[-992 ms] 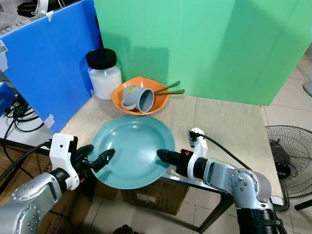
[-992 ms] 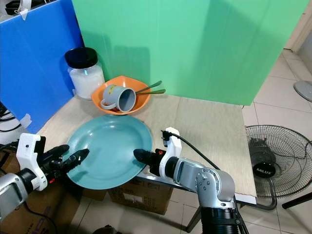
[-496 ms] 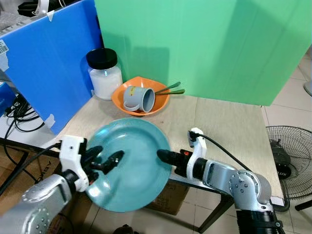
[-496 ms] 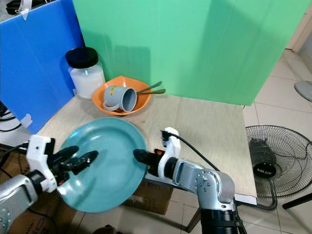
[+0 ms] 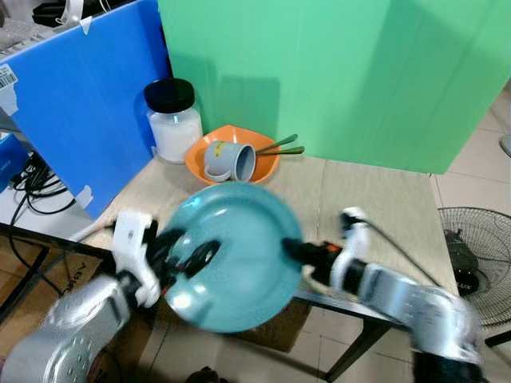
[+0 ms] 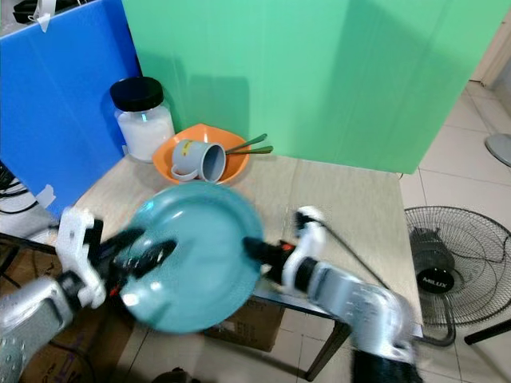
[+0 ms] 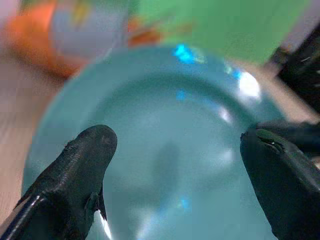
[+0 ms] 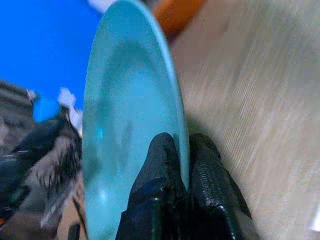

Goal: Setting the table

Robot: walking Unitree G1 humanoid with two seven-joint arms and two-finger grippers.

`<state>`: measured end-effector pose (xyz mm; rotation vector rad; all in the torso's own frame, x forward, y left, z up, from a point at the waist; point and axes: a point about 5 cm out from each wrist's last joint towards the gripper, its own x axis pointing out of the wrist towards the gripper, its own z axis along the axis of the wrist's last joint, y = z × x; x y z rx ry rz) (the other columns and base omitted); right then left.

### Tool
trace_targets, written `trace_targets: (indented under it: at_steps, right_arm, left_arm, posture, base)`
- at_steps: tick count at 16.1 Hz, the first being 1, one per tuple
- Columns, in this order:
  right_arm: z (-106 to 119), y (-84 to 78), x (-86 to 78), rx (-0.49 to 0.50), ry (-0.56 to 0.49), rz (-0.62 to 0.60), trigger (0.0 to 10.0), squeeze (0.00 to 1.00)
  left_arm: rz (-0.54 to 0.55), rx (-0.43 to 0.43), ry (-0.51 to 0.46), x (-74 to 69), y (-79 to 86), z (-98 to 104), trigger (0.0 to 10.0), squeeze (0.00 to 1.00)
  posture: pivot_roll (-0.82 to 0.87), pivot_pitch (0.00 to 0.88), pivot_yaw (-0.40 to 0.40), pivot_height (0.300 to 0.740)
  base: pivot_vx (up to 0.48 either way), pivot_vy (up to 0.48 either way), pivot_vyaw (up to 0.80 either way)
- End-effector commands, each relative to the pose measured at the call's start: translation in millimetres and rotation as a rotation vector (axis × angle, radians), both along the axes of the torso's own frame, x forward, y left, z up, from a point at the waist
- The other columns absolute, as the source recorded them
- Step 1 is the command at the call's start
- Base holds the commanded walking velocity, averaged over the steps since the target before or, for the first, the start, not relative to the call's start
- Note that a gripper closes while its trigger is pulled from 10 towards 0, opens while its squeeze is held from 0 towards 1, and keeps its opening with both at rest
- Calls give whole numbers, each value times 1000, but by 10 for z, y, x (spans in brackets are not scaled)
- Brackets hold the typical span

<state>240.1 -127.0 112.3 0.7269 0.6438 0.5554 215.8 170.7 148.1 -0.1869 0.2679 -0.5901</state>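
Over the wooden table (image 5: 375, 191), your right gripper (image 8: 175, 165) pinches the teal plate (image 5: 239, 263) rim. It is tilted (left gripper (image 5: 192, 257) spread, unloaded).

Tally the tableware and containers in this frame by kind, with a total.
Plates: 1, teal plate, held by the right gripper
Bowls: 1, orange bowl
Mugs: 1, grey mug, lying in the bowl
Jars: 1, black-lidded jar
Utensils: 2, handles sticking out of the bowl
Total: 6

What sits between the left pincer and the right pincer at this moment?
The teal plate, tilted and lifted, spans the gap: the right pincer pinches its rim, while the left pincer reaches over its face, as both eye views show.
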Motion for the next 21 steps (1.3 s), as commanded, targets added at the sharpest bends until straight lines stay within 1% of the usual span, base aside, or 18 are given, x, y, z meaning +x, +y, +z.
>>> trace_targets:
  at_steps: [1, 2, 3, 4, 5, 6, 7, 8, 9, 10, 11, 12, 14, 16, 18, 19, 20, 21]
  right_arm:
    - [160, -60, -20, 32, -68, -17, 0, 0]
    - [266, -145, -76, 42, -118, -42, 0, 0]
    - [320, -195, -113, 41, -148, -56, 0, 0]
    - [422, -289, -185, 21, -208, -87, 0, 0]
    - [530, -368, -237, -19, -280, -123, 0, 0]
    - [594, -409, -256, -43, -324, -151, 1176, 0]
    - [713, -471, -276, -32, -391, -219, 10000, 0]
    - [797, -515, -286, -64, -442, -268, 10000, 0]
    - [821, -524, -287, -117, -463, -310, 10000, 0]
    - [807, -499, -300, -141, -461, -342, 10000, 0]
    - [788, -471, -319, -144, -455, -364, 10000, 0]
    - [774, -473, -327, -146, -453, -394, 10000, 0]
    - [773, -485, -341, -109, -452, -442, 10000, 0]
    - [789, -468, -351, -90, -459, -473, 10000, 0]
    - [788, -452, -347, -92, -457, -480, 10000, 0]
    - [778, -436, -331, -105, -449, -492, 10000, 0]
    - [752, -445, -300, -143, -433, -516, 10000, 0]
    - [742, -458, -286, -170, -430, -531, 10000, 0]
  left_arm:
    - [-48, -23, -48, 0, -77, 110, 10000, 0]
    - [-103, -46, -89, 12, -175, 205, 10000, 0]
    - [-132, -47, -111, 21, -235, 245, 10000, 0]
    - [-183, -55, -149, 44, -349, 327, 10000, 0]
    - [-201, -68, -174, 77, -417, 396, 10000, 0]
    - [-201, -74, -182, 94, -436, 421, 10000, 0]
    - [-181, -66, -199, 148, -444, 444, 10000, 0]
    - [-146, -30, -220, 205, -431, 433, 10000, 0]
    - [-108, -7, -226, 243, -418, 415, 10000, 0]
    - [-77, 31, -244, 269, -418, 402, 10000, 0]
    - [-43, 70, -279, 297, -424, 406, 10000, 0]
    - [1, 87, -304, 324, -430, 418, 10000, 0]
    - [48, 134, -365, 337, -458, 436, 10000, 0]
    - [108, 117, -404, 321, -469, 459, 10000, 0]
    - [127, 148, -423, 326, -466, 452, 10000, 0]
    - [169, 179, -432, 358, -441, 437, 10000, 0]
    - [224, 215, -426, 409, -384, 409, 10000, 0]
    - [246, 226, -424, 423, -354, 395, 10000, 0]
  posture:
    - [132, 0, 8, 740]
    - [131, 0, 7, 740]
    - [117, 0, 18, 740]
    - [100, 0, 36, 740]
    - [91, 0, 46, 740]
    - [91, 0, 46, 740]
    - [74, 0, 63, 740]
    - [63, 0, 74, 740]
    - [61, 0, 77, 740]
    - [58, 0, 79, 740]
    - [61, 0, 76, 740]
    - [64, 0, 74, 740]
    - [66, 0, 69, 740]
    - [61, 0, 67, 740]
    - [59, 0, 67, 740]
    - [56, 0, 68, 740]
    - [57, 0, 66, 740]
    - [58, 0, 64, 740]
  base:
    - [0, 0, 0]
    - [0, 0, 0]
    - [0, 0, 0]
    - [0, 0, 0]
    - [0, 0, 0]
    - [0, 0, 0]
    - [0, 0, 0]
    - [0, 0, 0]
    - [0, 0, 0]
    - [0, 0, -781]
    - [0, 0, -781]
    - [0, 0, -781]
    - [0, 0, -788]
    - [0, 0, -794]
    - [0, 0, -800]
    - [0, 0, -800]
    - [0, 0, -800]
    - [0, 0, -800]
